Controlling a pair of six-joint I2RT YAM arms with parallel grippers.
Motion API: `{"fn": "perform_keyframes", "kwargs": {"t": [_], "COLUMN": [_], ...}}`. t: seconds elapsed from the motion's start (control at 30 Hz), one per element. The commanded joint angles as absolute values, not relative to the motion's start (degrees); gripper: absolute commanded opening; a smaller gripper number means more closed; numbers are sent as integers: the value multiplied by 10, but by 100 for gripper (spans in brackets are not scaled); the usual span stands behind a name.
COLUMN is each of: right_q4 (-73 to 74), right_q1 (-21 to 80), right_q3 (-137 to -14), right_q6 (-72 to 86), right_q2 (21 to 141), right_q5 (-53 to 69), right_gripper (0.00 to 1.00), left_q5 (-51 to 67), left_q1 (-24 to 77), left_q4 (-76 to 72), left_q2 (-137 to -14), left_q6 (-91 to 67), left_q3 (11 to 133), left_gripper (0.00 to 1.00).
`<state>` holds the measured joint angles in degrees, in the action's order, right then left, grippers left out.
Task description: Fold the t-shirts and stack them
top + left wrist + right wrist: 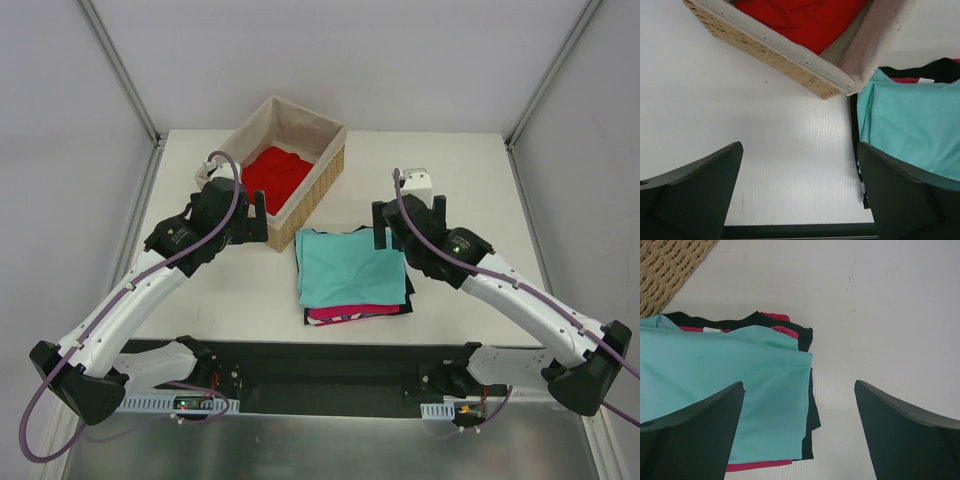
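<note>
A bright red t-shirt [275, 176] [805, 17] lies crumpled in the wicker basket [318, 185] [790, 52] at the back left. Right of the basket's near corner is a folded stack: a teal t-shirt [348, 268] [915, 125] [715, 365] on top, a magenta-pink one [345, 313] [760, 466] and a black one [407, 292] [805, 337] showing at the edges beneath. My left gripper [252, 218] [799, 147] hangs open over bare table, beside the basket's near wall. My right gripper [408, 226] [799, 384] is open above the stack's far right corner. Neither holds anything.
White table [230, 290] with metal frame posts [120, 70] at the back corners. A black mounting rail [330, 365] runs along the near edge between the arm bases. The basket's woven side [665, 270] shows at the upper left of the right wrist view.
</note>
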<state>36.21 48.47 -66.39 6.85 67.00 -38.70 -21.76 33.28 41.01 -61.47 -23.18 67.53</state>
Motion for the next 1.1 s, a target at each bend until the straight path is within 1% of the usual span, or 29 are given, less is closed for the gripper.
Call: {"fn": "perform_keyframes", "kwargs": {"t": [0.0,0.23,0.73,0.8,0.93,1.07], "right_q4": [345,348,366,373,442,436], "right_q1": [482,482,482,483,482,483], "right_q3": [-666,-672,-673,-676,-708,-715], "right_q6": [70,71,114,119,157,141], "right_q2": [648,657,653,656,688,700], "right_q5": [-398,-390,-424,-431,-474,-459], "right_gripper": [97,96,96,97,96,96], "left_q5": [-236,-236,-249,-254,-252,-255], "left_q1": [330,330,330,330,330,330], "left_q4": [407,407,408,407,407,408], "left_q2": [-606,-608,-604,-600,-596,-599], "left_q6": [-226,-224,-237,-247,-248,-236], "left_q3": [672,675,672,668,668,669], "left_gripper": [99,99,99,99,99,99]}}
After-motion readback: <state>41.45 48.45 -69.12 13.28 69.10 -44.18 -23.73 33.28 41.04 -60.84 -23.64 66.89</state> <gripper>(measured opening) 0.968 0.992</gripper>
